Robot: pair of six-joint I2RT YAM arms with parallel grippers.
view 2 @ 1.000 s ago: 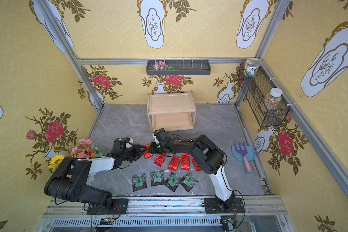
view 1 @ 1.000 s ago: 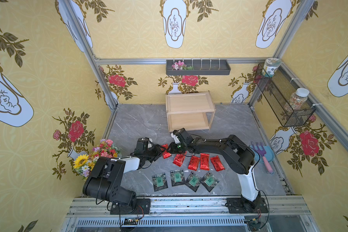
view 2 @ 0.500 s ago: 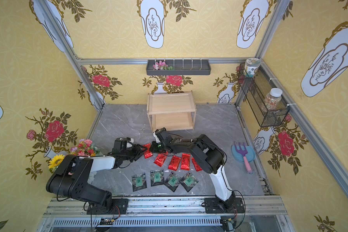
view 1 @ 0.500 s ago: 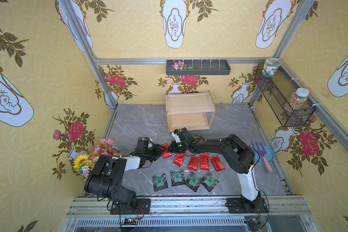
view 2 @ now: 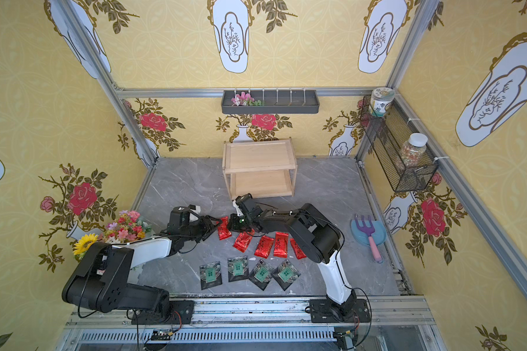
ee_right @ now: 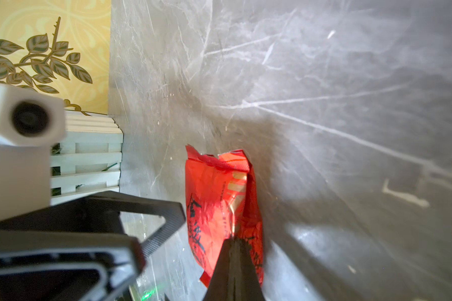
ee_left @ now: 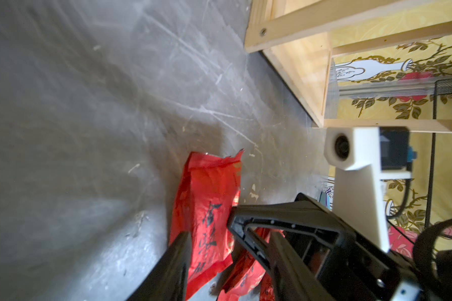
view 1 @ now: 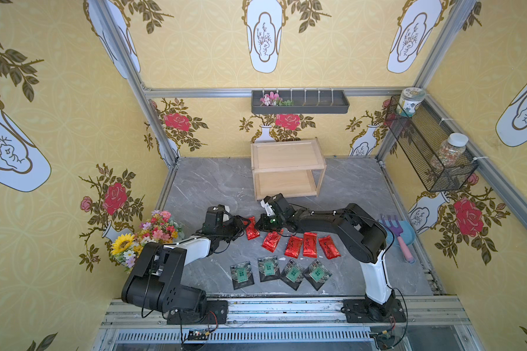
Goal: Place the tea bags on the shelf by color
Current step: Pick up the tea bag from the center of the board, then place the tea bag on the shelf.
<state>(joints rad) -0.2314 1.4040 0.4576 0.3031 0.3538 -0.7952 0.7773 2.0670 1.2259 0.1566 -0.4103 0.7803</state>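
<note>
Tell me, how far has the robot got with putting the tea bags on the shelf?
Just starting: both boards of the shelf are bare. The right pincer is shut on one red tea bag, with the left pincer open beside it. Four more red bags and four green packets lie on the table.

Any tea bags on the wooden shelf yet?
No: in a top view both tiers of the shelf show only bare wood.

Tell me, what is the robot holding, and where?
The right gripper is shut on one red tea bag, pinching it by the middle of its long side. The left gripper is open and does not grip it.
</note>
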